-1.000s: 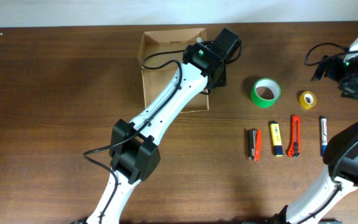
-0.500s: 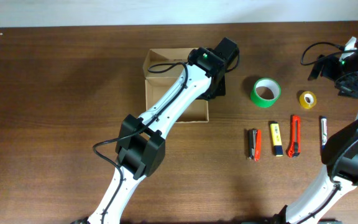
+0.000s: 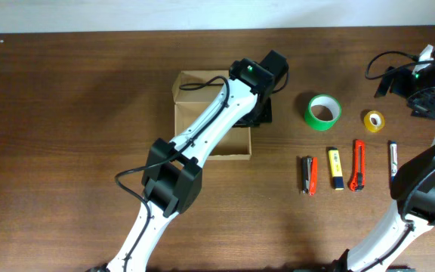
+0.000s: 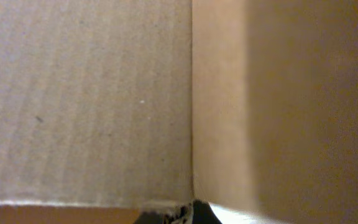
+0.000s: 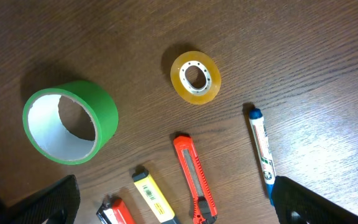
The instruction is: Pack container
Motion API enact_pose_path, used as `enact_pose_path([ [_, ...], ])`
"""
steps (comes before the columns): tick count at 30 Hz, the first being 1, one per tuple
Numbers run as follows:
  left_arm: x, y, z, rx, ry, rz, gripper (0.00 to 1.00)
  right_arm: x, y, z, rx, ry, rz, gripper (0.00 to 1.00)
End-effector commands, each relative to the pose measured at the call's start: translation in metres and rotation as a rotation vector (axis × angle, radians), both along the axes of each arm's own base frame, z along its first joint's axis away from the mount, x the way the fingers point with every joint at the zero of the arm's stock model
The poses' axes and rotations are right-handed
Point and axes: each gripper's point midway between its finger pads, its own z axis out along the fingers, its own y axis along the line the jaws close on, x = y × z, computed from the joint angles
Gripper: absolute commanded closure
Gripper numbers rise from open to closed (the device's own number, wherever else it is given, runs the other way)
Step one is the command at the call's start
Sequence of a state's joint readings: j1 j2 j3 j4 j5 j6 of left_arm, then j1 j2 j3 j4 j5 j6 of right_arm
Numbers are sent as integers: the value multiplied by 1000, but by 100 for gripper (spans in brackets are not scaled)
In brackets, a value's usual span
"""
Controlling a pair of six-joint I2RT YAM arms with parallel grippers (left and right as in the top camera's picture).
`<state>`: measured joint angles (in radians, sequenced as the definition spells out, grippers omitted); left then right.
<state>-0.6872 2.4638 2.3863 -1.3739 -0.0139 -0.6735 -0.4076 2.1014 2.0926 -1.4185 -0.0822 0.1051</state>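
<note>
Seemingly positioning: the left gripper (image 3: 259, 113), its grip hidden, meets the cardboard box (image 3: 189, 106) near the table's (image 3: 66, 151) far edge. The next move is likely loading the green tape roll (image 3: 323, 112).

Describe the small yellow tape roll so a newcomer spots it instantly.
Beside the right arm on the table lies a row of four small tools. Just beyond it sit two tape rolls; the yellow tape roll is nearer that arm. It is far smaller than the green tape roll.
</note>
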Motion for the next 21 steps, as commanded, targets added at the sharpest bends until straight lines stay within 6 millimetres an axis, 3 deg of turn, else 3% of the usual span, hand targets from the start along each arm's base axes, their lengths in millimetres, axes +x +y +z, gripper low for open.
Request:
enact_pose_path([
  [1, -6, -2, -14, 13, 42, -27, 98, 2, 1, 7, -21, -12, -1, 1],
  [8, -8, -1, -16, 19, 51, -44, 89, 2, 1, 7, -20, -11, -1, 1],
  [12, -5, -3, -15, 13, 34, -66, 67, 2, 1, 7, -20, -12, -1, 1],
  [14, -1, -3, -15, 15, 17, -74, 49, 2, 1, 7, -20, -12, -1, 1],
  [17, 6, -4, -8, 15, -21, -90, 45, 2, 1, 7, -20, -12, -1, 1],
  [21, 24, -6, 20, 13, -120, -98, 45, 2, 1, 7, -21, -12, -1, 1],
])
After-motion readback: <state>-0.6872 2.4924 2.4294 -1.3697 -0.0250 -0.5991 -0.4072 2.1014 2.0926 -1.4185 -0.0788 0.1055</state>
